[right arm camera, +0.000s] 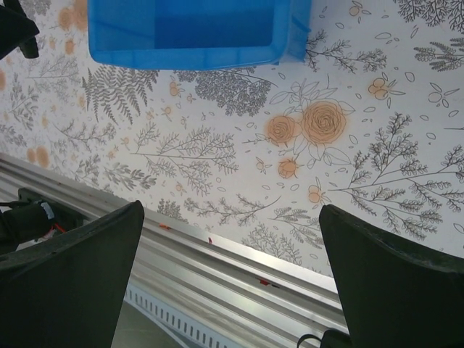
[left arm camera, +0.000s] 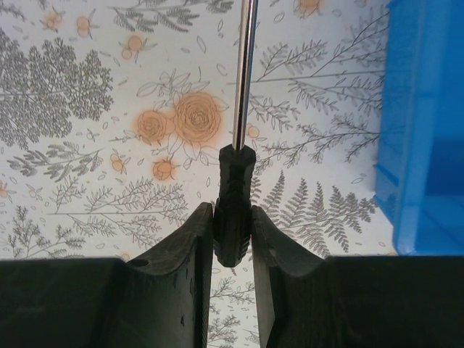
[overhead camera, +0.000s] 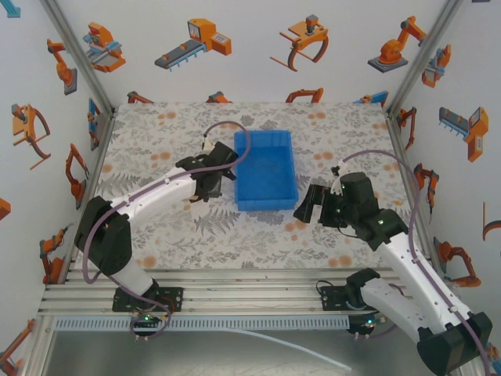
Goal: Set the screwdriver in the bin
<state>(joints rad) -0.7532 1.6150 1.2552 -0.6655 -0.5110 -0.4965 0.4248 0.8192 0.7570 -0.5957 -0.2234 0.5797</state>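
**Screwdriver pinched, bin wall close by**

The bin (overhead camera: 266,168) lies empty just to the right of the left claw (overhead camera: 211,182). The right claw (right arm camera: 230,210) hangs spread wide, holding nothing, with the bin ahead and to its left. The left claw is clamped on the handle of the screwdriver (left arm camera: 241,130), whose shaft juts ahead. If the claw swings across too low, the shaft could strike the wall. The narrow pinch might then let the tool pivot or slip.

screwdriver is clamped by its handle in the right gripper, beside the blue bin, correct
No. The left gripper, not the right, clamps the screwdriver by its handle, beside the blue bin; the left wrist view shows it. The right gripper is open and holds nothing.
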